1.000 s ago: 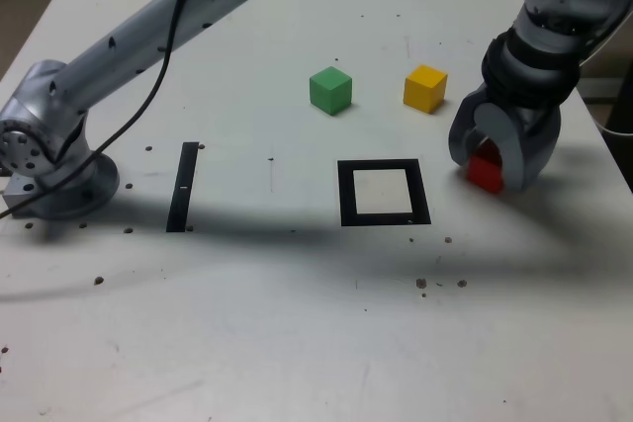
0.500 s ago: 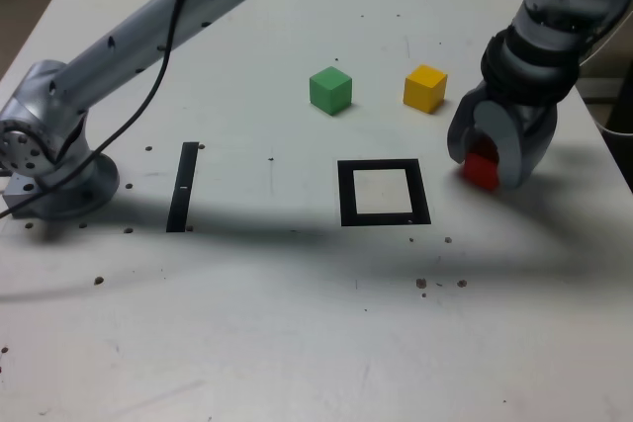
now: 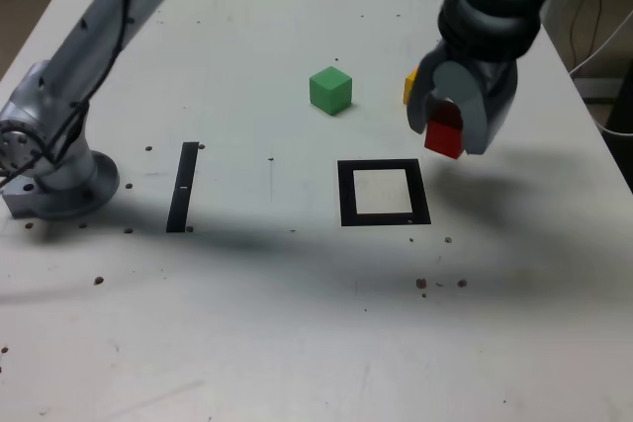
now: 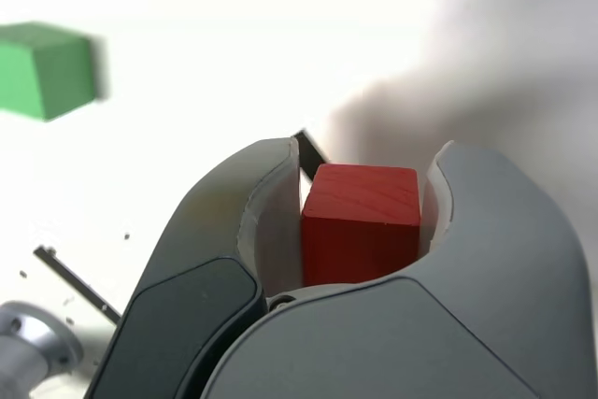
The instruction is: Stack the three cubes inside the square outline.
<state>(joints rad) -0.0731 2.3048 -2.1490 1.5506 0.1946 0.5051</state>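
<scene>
Grey, rounded tool (image 3: pixel 444 131) hangs tilted above the white surface (image 3: pixel 297 323) — clamped on the matte red cube (image 4: pixel 360 221), just beside the square outline (image 3: pixel 384 193)

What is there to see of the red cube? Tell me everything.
The red cube is a small solid block with plain matte faces and a faint wood-like grain in the wrist view. It sits clamped between the two grey fingers of the hand, one on each side, with its front face and lower part sticking out. It hangs clear of the white table, slightly tilted, just past the exterior view's right of the black square outline, in front of the yellow cube.
</scene>
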